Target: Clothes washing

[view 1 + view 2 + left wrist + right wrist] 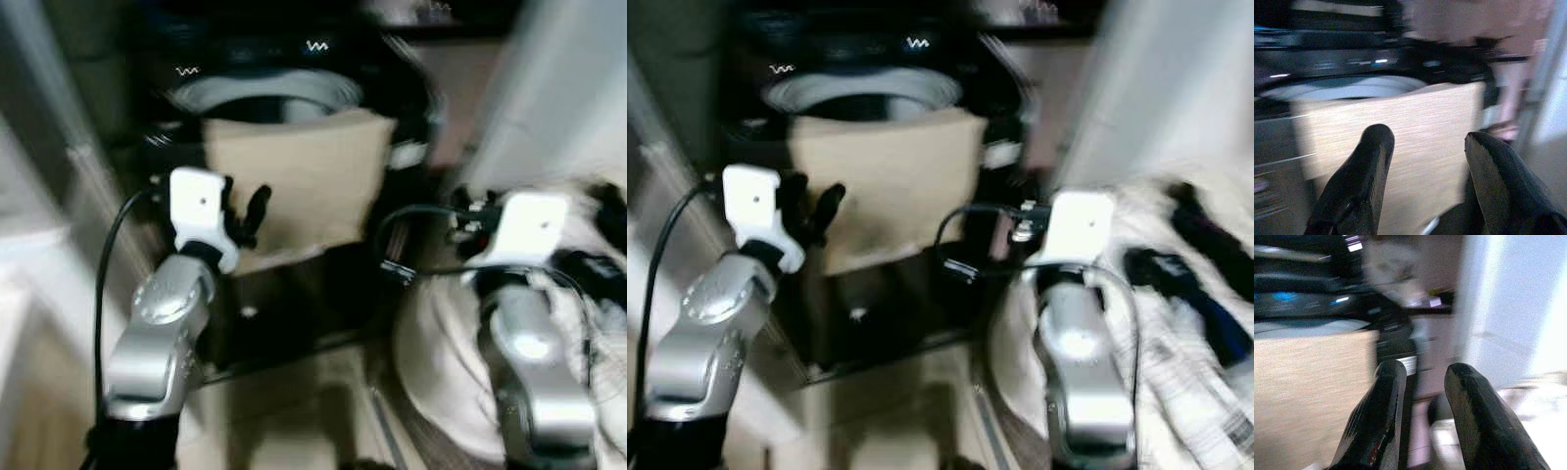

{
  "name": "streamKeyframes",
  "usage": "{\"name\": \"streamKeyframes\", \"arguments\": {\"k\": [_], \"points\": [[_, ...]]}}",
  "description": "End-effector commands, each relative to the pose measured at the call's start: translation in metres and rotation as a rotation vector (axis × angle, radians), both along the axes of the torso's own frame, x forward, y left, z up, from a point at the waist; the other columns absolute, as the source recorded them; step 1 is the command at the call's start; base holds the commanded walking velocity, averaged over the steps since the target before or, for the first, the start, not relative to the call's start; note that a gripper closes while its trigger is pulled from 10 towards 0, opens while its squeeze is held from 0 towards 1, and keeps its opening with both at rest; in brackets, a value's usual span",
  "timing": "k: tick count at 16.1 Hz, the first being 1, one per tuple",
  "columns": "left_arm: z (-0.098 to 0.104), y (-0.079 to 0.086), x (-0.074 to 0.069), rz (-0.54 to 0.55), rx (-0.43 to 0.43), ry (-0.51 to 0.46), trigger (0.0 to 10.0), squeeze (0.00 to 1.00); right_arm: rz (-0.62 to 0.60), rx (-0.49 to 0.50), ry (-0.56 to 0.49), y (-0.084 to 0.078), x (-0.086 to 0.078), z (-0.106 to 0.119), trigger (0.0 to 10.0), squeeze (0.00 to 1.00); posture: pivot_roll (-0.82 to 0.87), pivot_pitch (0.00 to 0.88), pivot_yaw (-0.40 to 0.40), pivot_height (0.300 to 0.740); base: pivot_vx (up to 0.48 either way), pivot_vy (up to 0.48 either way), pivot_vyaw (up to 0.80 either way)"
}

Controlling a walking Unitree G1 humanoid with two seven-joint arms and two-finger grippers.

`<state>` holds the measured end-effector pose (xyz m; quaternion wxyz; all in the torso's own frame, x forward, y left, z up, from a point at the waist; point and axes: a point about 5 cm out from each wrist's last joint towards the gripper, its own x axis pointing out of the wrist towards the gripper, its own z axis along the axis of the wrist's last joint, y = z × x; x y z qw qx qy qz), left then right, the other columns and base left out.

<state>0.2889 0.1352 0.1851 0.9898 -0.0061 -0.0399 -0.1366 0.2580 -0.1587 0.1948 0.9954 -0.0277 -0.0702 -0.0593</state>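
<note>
A black top-loading washing machine stands ahead with its pale drum open. A beige cardboard sheet stands against its front. My left gripper is raised by the cardboard's left edge; in the left wrist view my left gripper is open with nothing between its fingers and faces the cardboard. My right arm is raised to the right of the machine. In the right wrist view my right gripper is open and empty, pointing past the cardboard's right edge. All views are blurred.
A heap of pale laundry with dark garments on it lies at the lower right, beside my right arm. A white wall or door stands at the right, and a pale cabinet edge closes in on the left.
</note>
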Motion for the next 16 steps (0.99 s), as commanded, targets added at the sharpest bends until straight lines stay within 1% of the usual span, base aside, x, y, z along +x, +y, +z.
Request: {"name": "streamKeyframes", "arguments": {"k": [1,2,3,4,7,10,11,12,13,14,15,16], "points": [[0.008,-0.006,0.002,-0.033,0.001,-0.019,10.0,0.0,-0.02,0.003,-0.047,-0.003,-0.001,0.015,10.0,0.0,-0.12,0.016,-0.026,0.74,0.0,0.0,-0.8],[0.016,-0.007,0.004,-0.047,0.006,-0.043,10.0,0.0,-0.02,0.014,-0.069,-0.004,0.0,0.023,10.0,0.0,-0.13,0.016,-0.028,0.74,0.0,0.0,-0.8],[0.024,-0.008,0.005,-0.066,-0.006,-0.062,10.0,0.85,-0.022,0.024,-0.083,-0.006,0.0,0.028,10.0,0.51,-0.13,0.014,-0.028,0.74,0.0,0.0,-0.8],[0.031,-0.009,0.005,-0.084,-0.027,-0.081,10.0,1.0,-0.029,0.034,-0.081,-0.008,-0.001,0.028,10.0,1.0,-0.13,0.014,-0.024,0.74,0.0,0.0,-0.8],[0.042,-0.01,0.007,-0.106,-0.047,-0.109,10.0,1.0,-0.038,0.051,-0.076,-0.009,-0.005,0.028,10.0,1.0,-0.14,0.018,-0.011,0.74,0.0,0.0,-0.8],[0.042,-0.009,0.009,-0.106,-0.061,-0.105,10.0,1.0,-0.055,0.057,-0.067,-0.011,-0.009,0.028,10.0,1.0,-0.15,0.014,0.0,0.74,0.0,0.0,-0.8],[0.039,-0.009,0.01,-0.096,-0.04,-0.1,10.0,1.0,-0.057,0.057,-0.062,-0.011,-0.01,0.028,10.0,1.0,-0.15,0.014,0.002,0.74,0.0,0.0,-0.8],[0.035,-0.008,0.01,-0.087,-0.029,-0.097,10.0,0.65,-0.059,0.053,-0.055,-0.011,-0.012,0.027,10.0,1.0,-0.16,0.012,0.003,0.74,0.0,0.0,-0.8],[0.031,-0.007,0.01,-0.079,-0.019,-0.087,10.0,0.0,-0.061,0.047,-0.046,-0.012,-0.014,0.026,10.0,1.0,-0.16,0.008,0.0,0.74,0.0,0.0,-0.8],[0.03,-0.007,0.009,-0.072,-0.01,-0.09,10.0,0.0,-0.06,0.044,-0.041,-0.012,-0.014,0.025,10.0,1.0,-0.16,0.007,-0.001,0.74,0.0,0.0,-0.8],[0.028,-0.007,0.009,-0.064,0.001,-0.086,10.0,0.0,-0.057,0.04,-0.031,-0.012,-0.015,0.024,10.0,0.42,-0.16,0.006,-0.005,0.74,0.0,0.0,-0.8],[0.027,-0.007,0.009,-0.061,0.007,-0.086,10.0,0.0,-0.049,0.033,-0.018,-0.012,-0.016,0.022,10.0,0.42,-0.16,0.003,-0.019,0.74,0.0,0.0,-0.8]]}}
